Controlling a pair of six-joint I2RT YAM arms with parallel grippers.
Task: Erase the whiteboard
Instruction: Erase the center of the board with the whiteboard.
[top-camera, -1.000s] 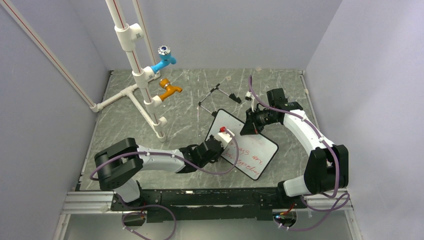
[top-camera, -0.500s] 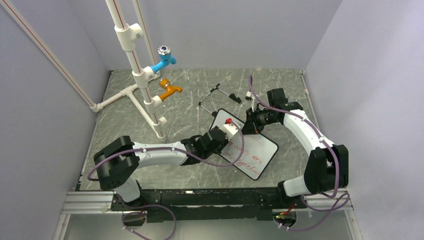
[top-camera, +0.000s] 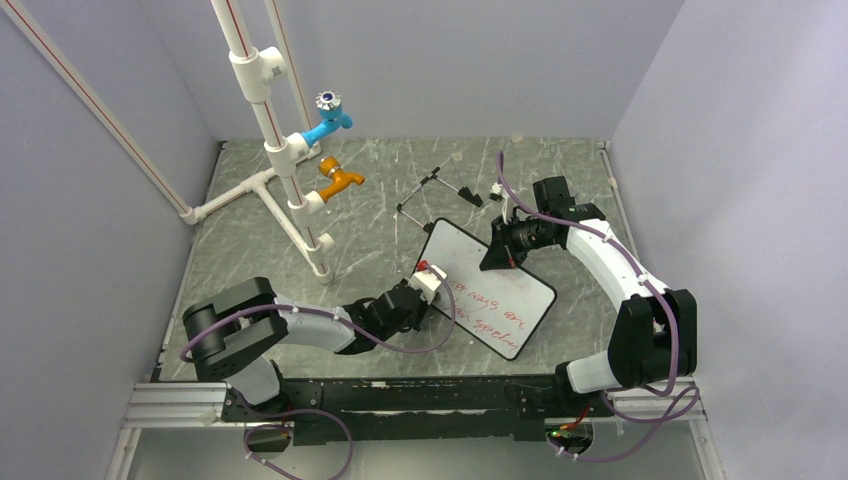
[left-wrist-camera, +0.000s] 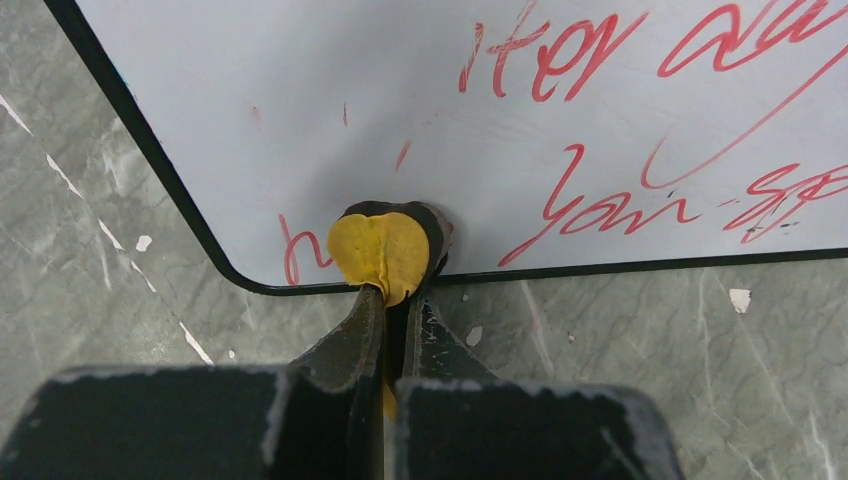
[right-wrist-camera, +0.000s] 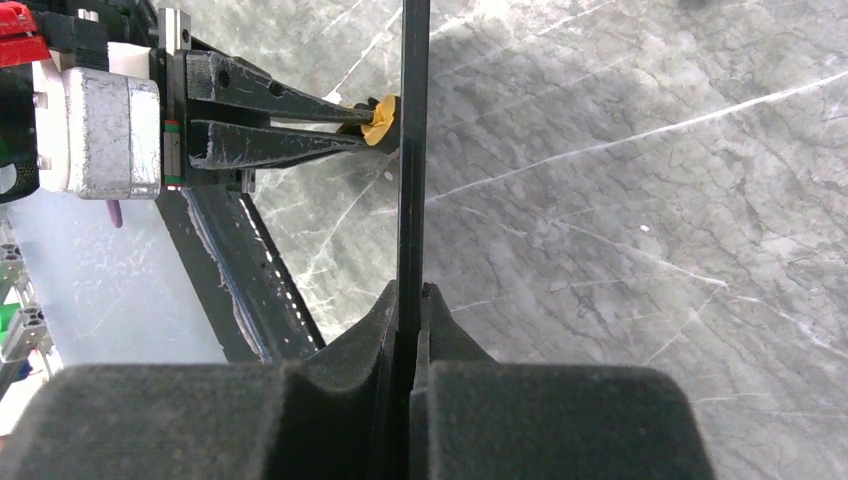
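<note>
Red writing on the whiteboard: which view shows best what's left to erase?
Left wrist: the red writing shows large, strokes distinct. Top external shows it small on the whiteboard; right wrist sees only the board's edge, no writing.

Soft, even overhead light filling enclosure in top view; pale walls (top-camera: 450, 60) glowing without hotspots, arms casting only faint, diffuse shadows on grey table (top-camera: 250, 250). Whiteboard (top-camera: 487, 288) showing bright, writing too small to read there. Left wrist view: red strokes rendering crisp, soft shadow pooling round yellow pad (left-wrist-camera: 383, 252), left gripper (left-wrist-camera: 398, 295) blurring dark near lens. Right wrist view: right gripper (right-wrist-camera: 410, 300) likewise smearing out of focus, table veining sharp, lower-left corner washing out pale.
</note>
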